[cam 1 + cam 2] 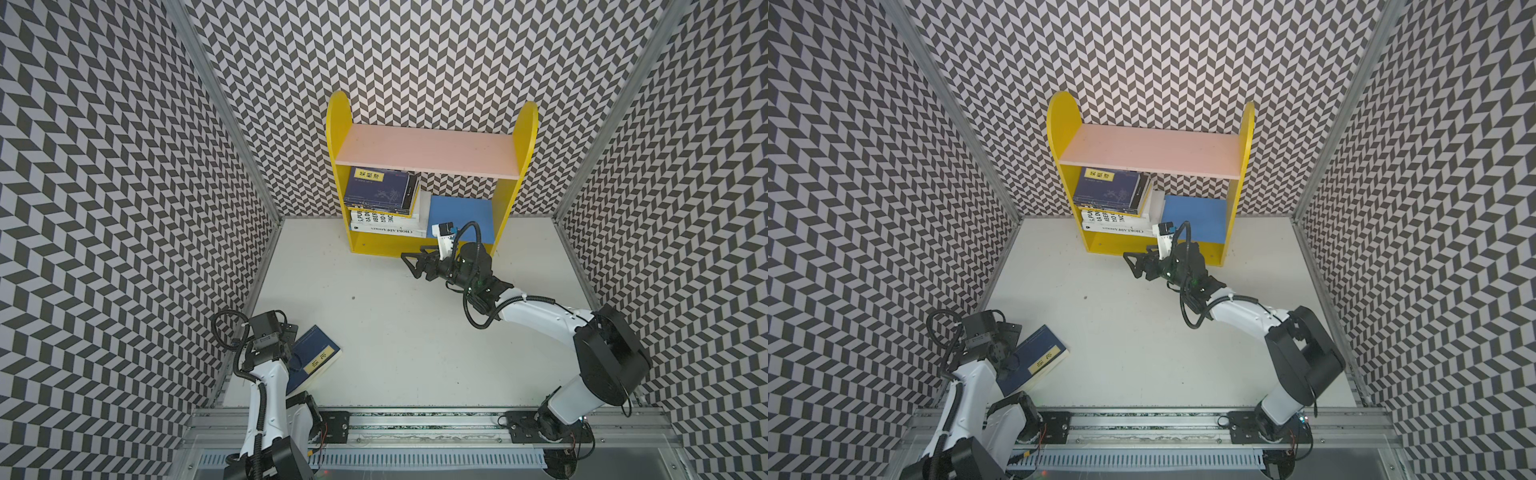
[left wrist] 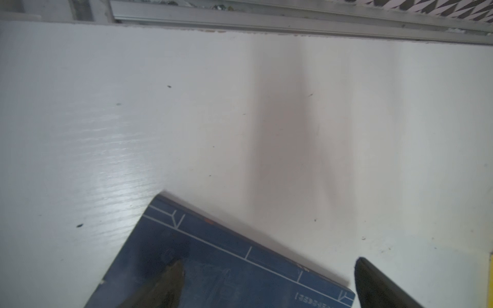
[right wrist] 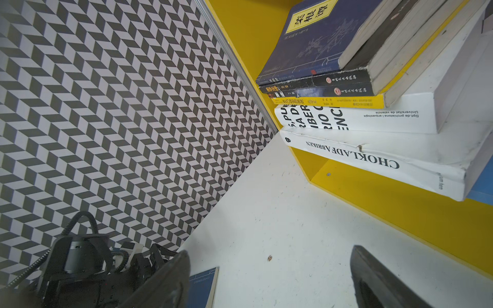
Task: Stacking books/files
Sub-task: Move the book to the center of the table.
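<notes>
Left hand (image 2: 268,262) over navy book (image 1: 316,357) (spread wide, gripping nothing)

White table (image 1: 395,332) carries a yellow bookshelf (image 1: 374,244) (book stack (image 1: 380,191) on its blue middle board) and one navy book (image 1: 318,355).

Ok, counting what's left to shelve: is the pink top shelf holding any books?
No, the pink top shelf is bare, and the books are stacked below it.
</notes>
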Tool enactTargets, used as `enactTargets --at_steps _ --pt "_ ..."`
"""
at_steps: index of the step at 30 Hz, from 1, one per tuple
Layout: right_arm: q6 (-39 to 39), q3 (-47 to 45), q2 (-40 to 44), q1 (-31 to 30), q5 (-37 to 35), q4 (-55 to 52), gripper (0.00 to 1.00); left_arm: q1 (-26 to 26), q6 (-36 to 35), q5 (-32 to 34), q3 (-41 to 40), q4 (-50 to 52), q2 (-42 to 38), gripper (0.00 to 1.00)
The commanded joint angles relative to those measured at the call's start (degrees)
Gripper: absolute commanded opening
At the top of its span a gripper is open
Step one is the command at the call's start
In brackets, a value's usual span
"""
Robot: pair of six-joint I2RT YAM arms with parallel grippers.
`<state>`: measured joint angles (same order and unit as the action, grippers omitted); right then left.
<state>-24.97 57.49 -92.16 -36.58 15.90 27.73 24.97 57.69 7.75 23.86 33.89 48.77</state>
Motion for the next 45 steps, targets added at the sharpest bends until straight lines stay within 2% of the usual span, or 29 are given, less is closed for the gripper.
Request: enactTargets --at_steps 1,9,13,18,20,22,24,30,32,34,36,40,43,45 --pt "-0.12 1.28 -2.23 -0.07 0.98 3.35 0.91 1.55 1.9 2.65 0.78 2.1 1.0 1.0" --pt "-2.59 2.27 -5.35 -0.08 5.37 4.28 0.91 7.79 0.04 6.66 2.99 1.54 3.17 1.0" --pt "-2.14 2.05 -5.09 0.0 4.93 4.02 0.91 12.45 -0.86 -1.69 0.13 -0.74 3.95 1.0" --pt "-1.8 3.79 -6.74 0.01 6.66 2.26 0.91 12.32 0.32 -8.72 -3.55 -1.32 2.13 1.0" --pt "-1.64 5.06 -8.16 -0.07 7.85 0.6 0.89 11.45 0.15 -15.03 -4.95 -2.65 1.55 1.0" --pt "-1.94 5.1 -9.15 -0.05 8.06 0.79 0.89 8.13 1.27 -20.32 -6.32 -5.35 0.84 1.0" --pt "-1.98 5.79 -10.19 0.01 7.75 -0.08 0.89 1.88 3.38 -23.4 -7.28 -9.27 0.24 1.0" --pt "-2.34 8.01 -13.32 0.27 7.74 -3.63 0.88 -24.2 14.57 -27.48 -9.43 -29.48 2.53 0.99" --pt "-3.3 8.58 -14.19 0.8 7.96 -4.42 0.87 -31.14 14.77 -28.78 -7.02 -34.48 5.67 0.98" --pt "-4.19 9.37 -14.99 1.6 8.44 -5.73 0.86 -35.84 10.89 -27.92 -2.13 -33.38 8.2 0.98" --pt "-4.59 10.37 -15.62 2.74 9.15 -8.11 0.85 -38.03 4.41 -24.63 3.59 -28.01 9.63 0.98" --pt "-6.03 11.44 -16.21 4.75 10.58 -12.29 0.81 -37.62 -9.55 -16.09 11.82 -20.51 11.64 0.99" --pt "-9.79 9.42 -15.55 5.6 11.62 -11.81 0.8 -35.39 -18.09 -16.83 15.41 -20.77 15.97 0.97" --pt "-11.52 8.28 -15.54 5.62 12.58 -12.3 0.78 -34.96 -20.69 -16.15 17.28 -21.59 19.97 0.97"
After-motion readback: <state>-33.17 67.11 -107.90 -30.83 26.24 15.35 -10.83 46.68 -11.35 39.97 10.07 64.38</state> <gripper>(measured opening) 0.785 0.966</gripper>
